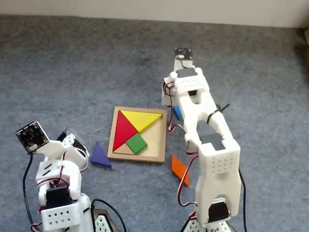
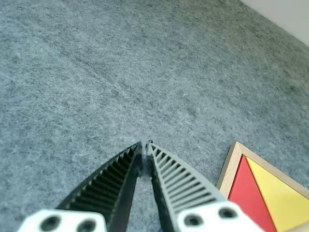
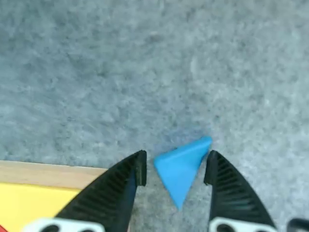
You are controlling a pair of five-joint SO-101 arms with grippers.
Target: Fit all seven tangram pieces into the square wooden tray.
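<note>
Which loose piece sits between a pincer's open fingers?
The light blue triangle, inside the open right pincer; the purple triangle and orange piece lie apart.

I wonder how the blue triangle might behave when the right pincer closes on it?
The blue triangle looks flat and rigid, so it probably won't flex or roll. Its slanted edges sit angled to the open right pincer, so it may twist or slip out. The pile of the carpet likely resists sliding.
</note>
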